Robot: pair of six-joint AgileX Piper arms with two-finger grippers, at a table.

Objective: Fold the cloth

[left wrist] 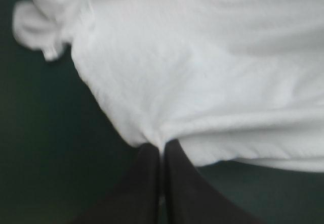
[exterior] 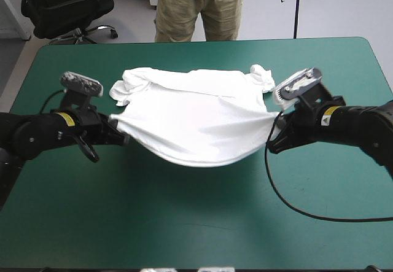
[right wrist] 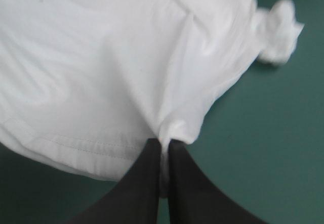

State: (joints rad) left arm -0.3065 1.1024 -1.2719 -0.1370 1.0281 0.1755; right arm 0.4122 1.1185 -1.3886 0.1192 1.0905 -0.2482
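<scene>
Jaws on both arms are pinched almost together on the white T-shirt [exterior: 196,115], the left jaws on its left edge and the right jaws on its right, with it stretched across the middle of the teal-green worktop [exterior: 196,223], near hem sagging, sleeves bunched toward the far edge.

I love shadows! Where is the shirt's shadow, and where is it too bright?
High view: the T-shirt glares white in its middle, with a thin shadow on the teal-green cover under its near edge. Left wrist view: the cover under the hem lies in deep shade. Right wrist view: shade under the hem too, grey folds above.
</scene>
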